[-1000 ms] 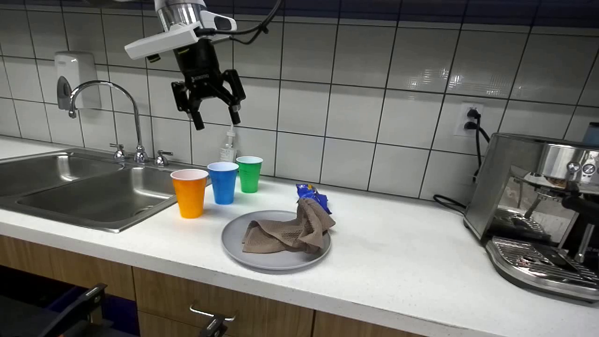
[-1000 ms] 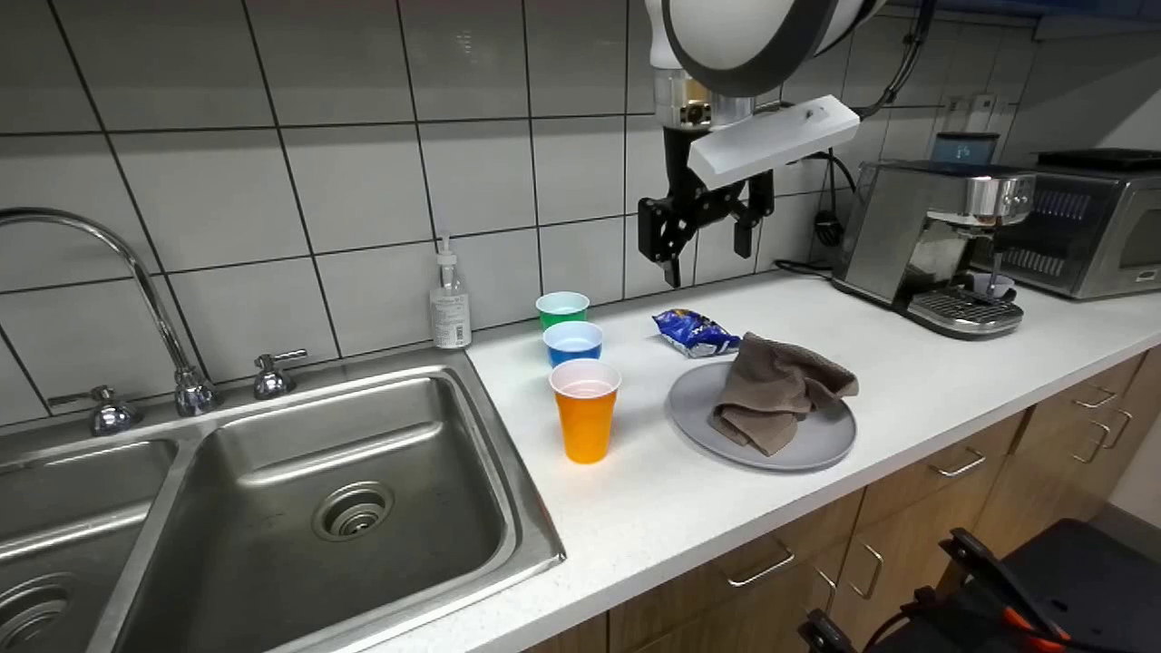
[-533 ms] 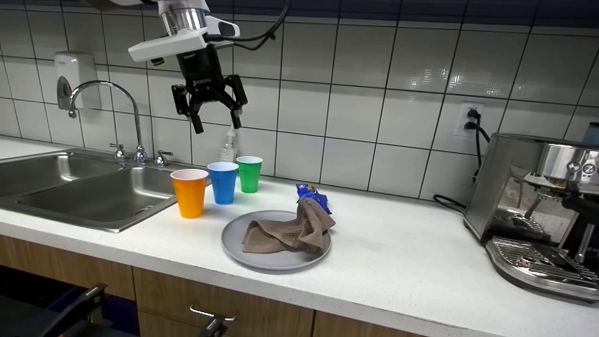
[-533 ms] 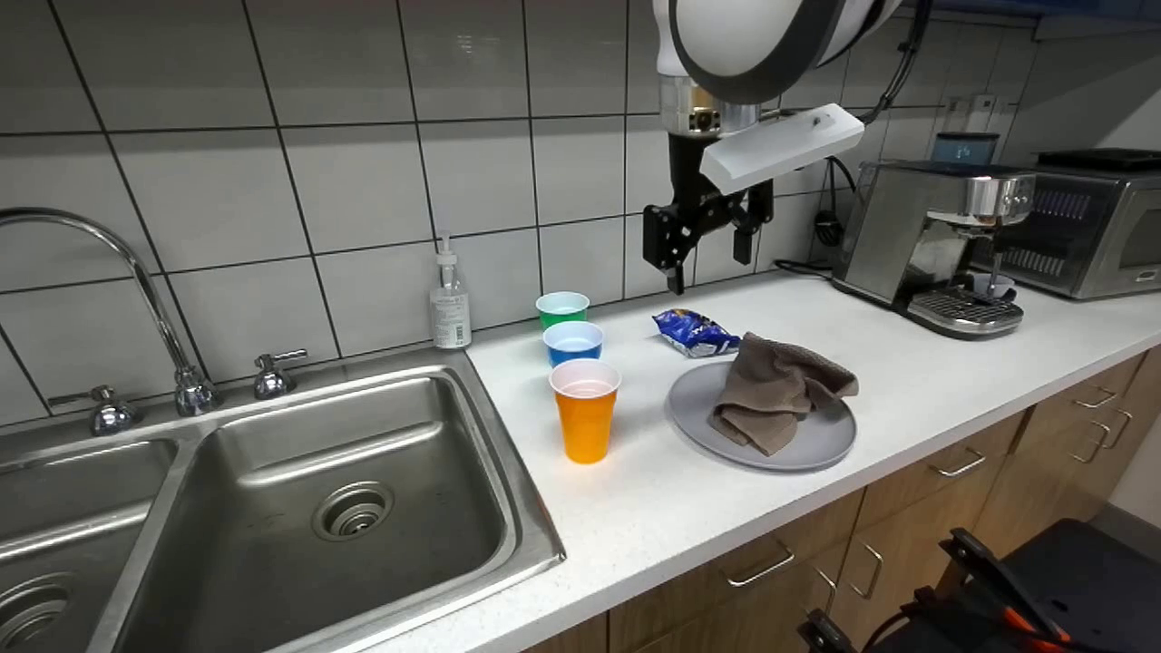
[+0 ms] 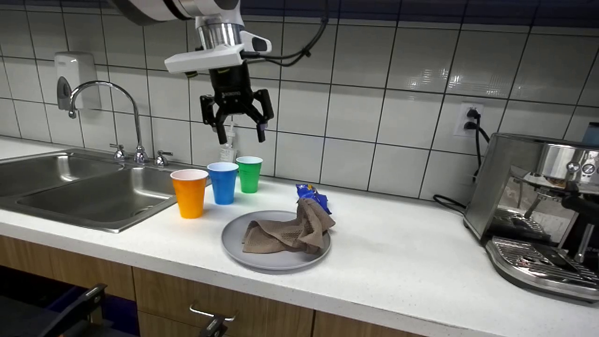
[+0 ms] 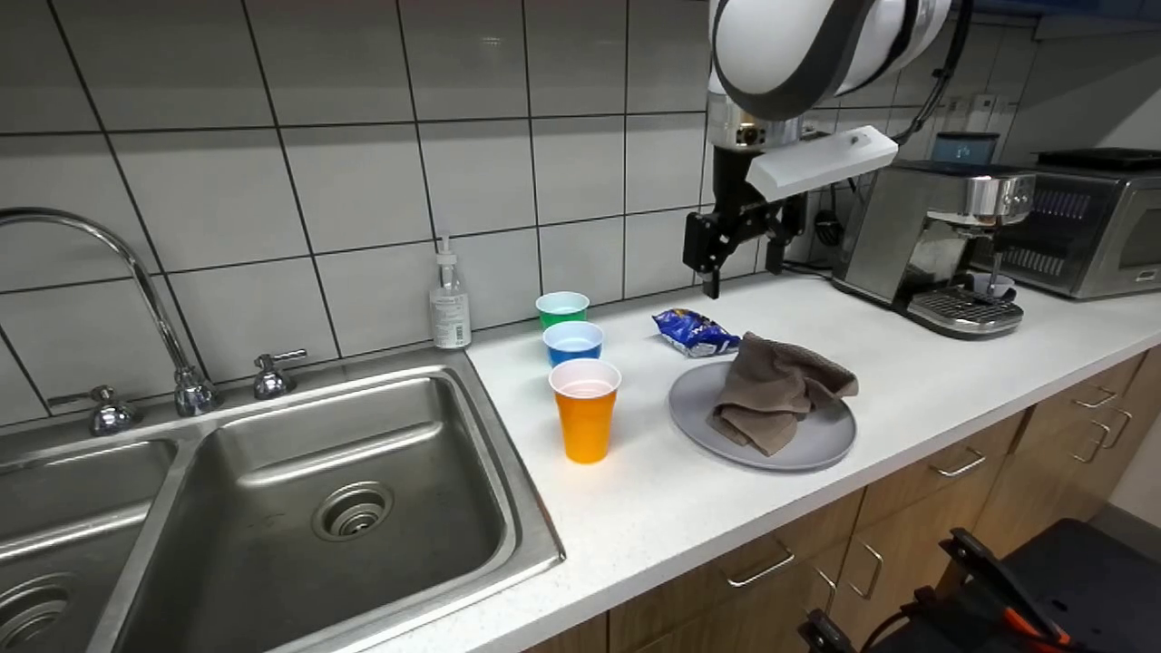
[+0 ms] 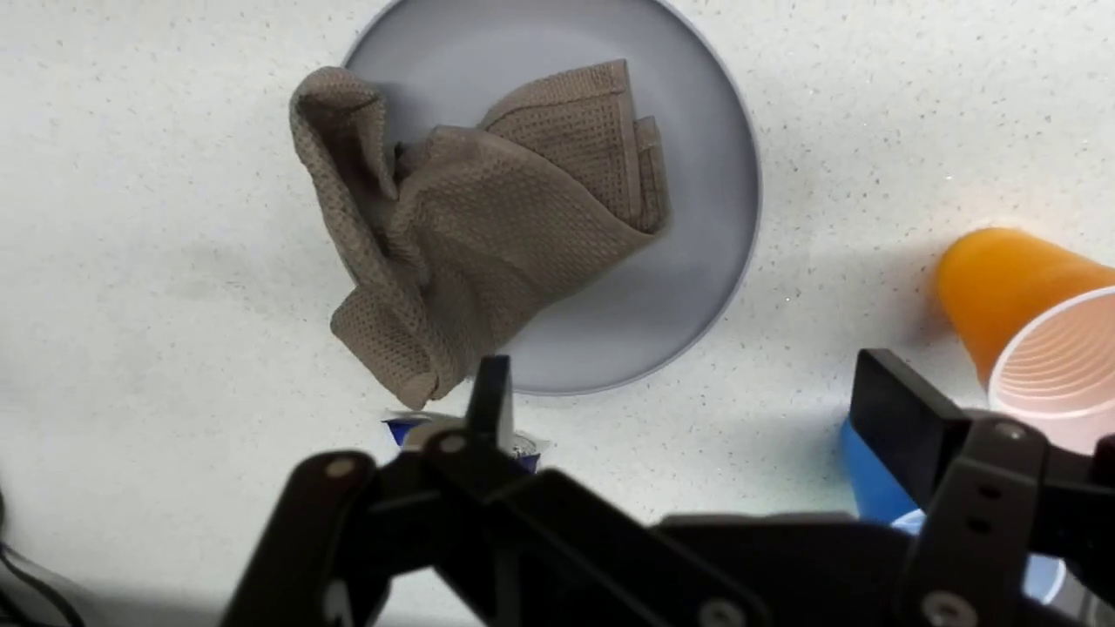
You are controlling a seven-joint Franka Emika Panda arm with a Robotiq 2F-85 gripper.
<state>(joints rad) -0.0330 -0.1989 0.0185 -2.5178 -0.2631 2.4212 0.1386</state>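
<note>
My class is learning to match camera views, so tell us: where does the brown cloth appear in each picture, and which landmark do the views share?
In an exterior view: the brown cloth is just below the picture's centre.
In an exterior view: the brown cloth is right of centre, below mid-height.
Wrist view: the brown cloth is left of centre, mostly in the upper half.
Shared landmark: the grey plate under it.
</note>
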